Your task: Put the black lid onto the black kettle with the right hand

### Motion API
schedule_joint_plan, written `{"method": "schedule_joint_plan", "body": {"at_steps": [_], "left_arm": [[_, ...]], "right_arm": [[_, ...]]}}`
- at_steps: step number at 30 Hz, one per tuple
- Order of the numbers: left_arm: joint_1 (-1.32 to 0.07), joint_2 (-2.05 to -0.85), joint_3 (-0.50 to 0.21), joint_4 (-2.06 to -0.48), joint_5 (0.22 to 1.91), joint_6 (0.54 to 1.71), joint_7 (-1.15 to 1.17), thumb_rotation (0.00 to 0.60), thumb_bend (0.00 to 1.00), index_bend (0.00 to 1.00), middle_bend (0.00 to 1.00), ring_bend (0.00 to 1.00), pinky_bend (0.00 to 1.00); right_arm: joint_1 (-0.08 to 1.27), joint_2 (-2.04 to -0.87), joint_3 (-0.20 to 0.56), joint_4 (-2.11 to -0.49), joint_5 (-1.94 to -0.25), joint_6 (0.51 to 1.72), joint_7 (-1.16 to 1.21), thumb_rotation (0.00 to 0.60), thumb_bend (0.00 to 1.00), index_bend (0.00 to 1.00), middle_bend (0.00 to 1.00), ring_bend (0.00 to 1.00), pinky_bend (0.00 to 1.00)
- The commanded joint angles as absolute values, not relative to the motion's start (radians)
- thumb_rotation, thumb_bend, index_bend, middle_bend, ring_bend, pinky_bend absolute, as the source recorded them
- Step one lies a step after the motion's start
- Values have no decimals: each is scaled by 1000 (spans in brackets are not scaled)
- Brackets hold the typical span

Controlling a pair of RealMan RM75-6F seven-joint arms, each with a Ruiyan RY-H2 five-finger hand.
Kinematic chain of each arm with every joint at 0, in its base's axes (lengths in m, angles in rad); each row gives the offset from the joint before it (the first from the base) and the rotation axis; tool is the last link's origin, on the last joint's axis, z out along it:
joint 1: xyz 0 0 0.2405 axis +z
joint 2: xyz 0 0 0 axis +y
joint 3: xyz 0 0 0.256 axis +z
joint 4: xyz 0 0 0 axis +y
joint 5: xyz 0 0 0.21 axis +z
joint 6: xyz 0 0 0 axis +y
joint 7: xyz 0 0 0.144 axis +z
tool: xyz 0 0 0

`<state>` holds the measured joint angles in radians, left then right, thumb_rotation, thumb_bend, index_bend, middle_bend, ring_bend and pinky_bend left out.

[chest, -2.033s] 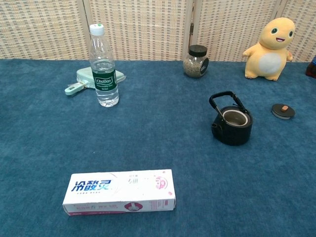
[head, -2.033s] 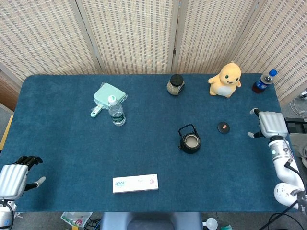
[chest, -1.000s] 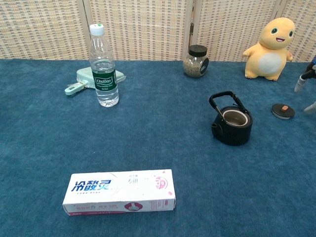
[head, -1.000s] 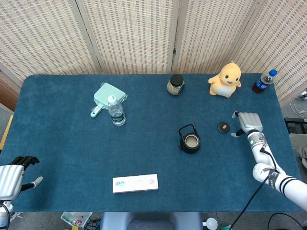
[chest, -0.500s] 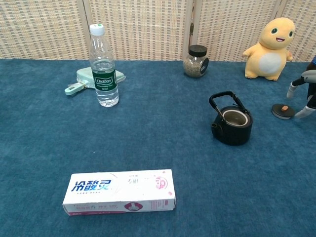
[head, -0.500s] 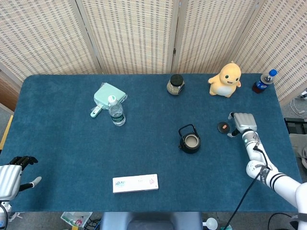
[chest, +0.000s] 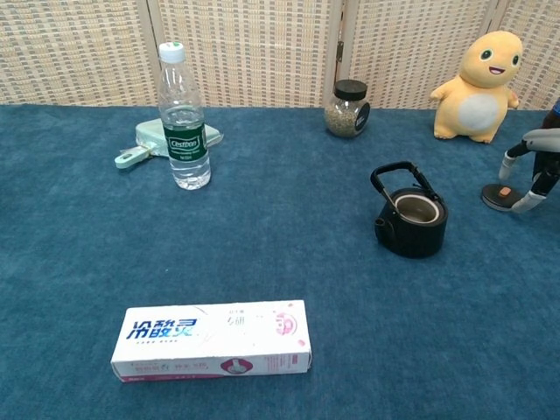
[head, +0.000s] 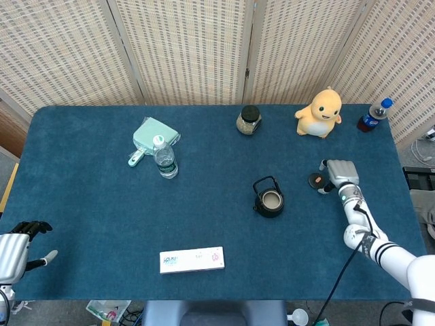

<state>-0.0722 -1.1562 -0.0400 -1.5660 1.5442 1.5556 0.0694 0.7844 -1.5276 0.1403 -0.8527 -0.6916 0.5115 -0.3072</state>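
Note:
The black kettle (head: 269, 200) (chest: 413, 221) stands uncovered right of the table's middle, its handle tipped back. The black lid (head: 315, 180) (chest: 499, 197), flat with a small orange knob, lies on the cloth to the kettle's right. My right hand (head: 339, 174) (chest: 534, 162) hovers over the lid's right side with its fingers (chest: 513, 157) spread apart and pointing left around the lid's right edge, holding nothing. My left hand (head: 15, 250) sits off the table's near left corner, dark fingers curled in, empty.
A yellow plush toy (head: 319, 113) and a jar (head: 249, 119) stand behind the kettle. A dark soda bottle (head: 372, 115) is at the far right corner. A water bottle (head: 164, 157), a mint green case (head: 153, 136) and a toothpaste box (head: 192, 259) lie to the left.
My right hand has come in from the table's right edge leftward to the lid and lowered over it. The left hand has drifted slightly outward. Lid and kettle have not moved.

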Motion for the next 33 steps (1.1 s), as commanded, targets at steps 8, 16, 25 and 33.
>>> {"method": "schedule_joint_plan", "body": {"at_steps": [8,16,25,33], "left_arm": [[-71,-1153,-41,-1567,1543,1556,61,600,64,431,482,399,696],[-70,-1147,-40,-1568,1542,1554,52,600,63,431,482,399,696],[-70,-1143,-38,-1570,1543,1550,43,600,63,431,482,399,696],[-69,-1144,-39,-1570,1541,1551,44,600,63,431,482,399,696]], "right_arm": [[794,-1547,139,-831,-699,498,-298,600,128,333,1000,1000,1000],[798,-1561,138,-820,-706,498,-293,600,131,355,1000,1000,1000],[798,-1581,141,-795,-705,501,-289,600,189,401,1000,1000,1000],[791,-1571,152,-815,-724,521,-275,600,247,453,1000,1000,1000]]}}
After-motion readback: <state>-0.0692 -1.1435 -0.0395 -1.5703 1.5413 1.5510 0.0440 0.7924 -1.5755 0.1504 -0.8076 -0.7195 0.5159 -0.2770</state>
